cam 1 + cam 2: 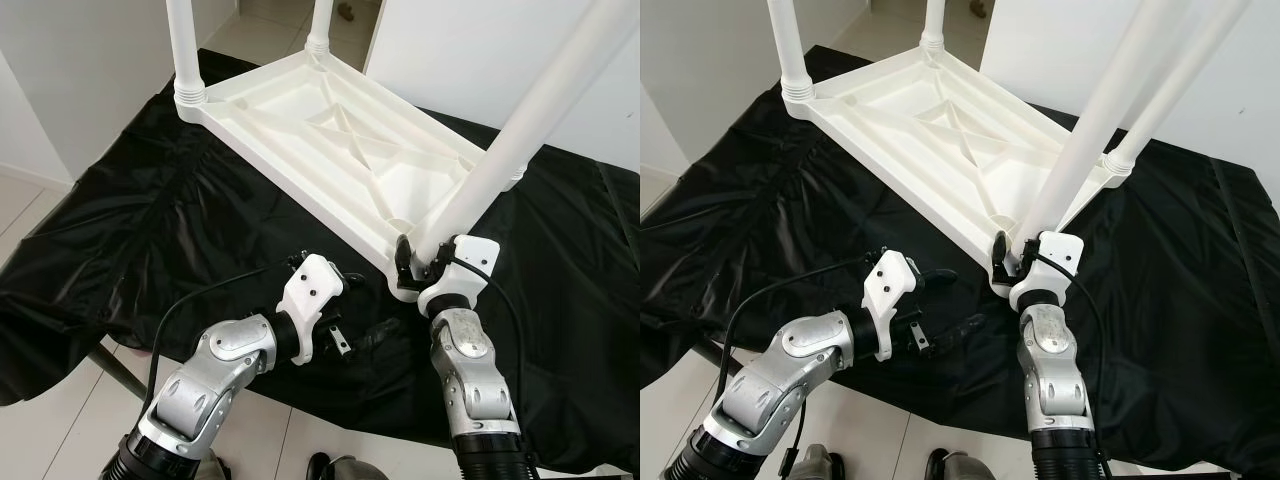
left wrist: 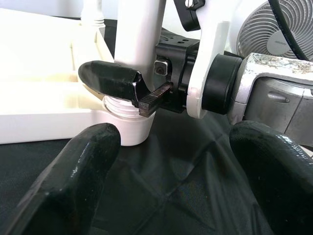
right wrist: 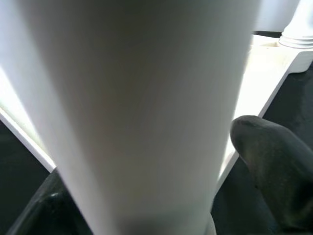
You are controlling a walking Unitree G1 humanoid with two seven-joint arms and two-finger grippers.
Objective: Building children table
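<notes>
Right gripper (image 1: 420, 262) fingers stand open around 1 of 4 legs (image 1: 520, 135).

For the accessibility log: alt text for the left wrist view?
The right gripper is open around a white table leg just above its threaded socket in the upturned tabletop. The left gripper's open fingers frame the black cloth.

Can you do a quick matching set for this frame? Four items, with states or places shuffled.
Items:
1. right end effector
2. left end effector
3. white tabletop
4. black cloth

States:
A. upside down, ribbed underside facing up
B. open, hovering over the cloth beside the near corner
C. draped over the work surface under everything
D. open around the near table leg, low by its socket

Pairs: 1-D, 2-B, 3-A, 4-C
</notes>
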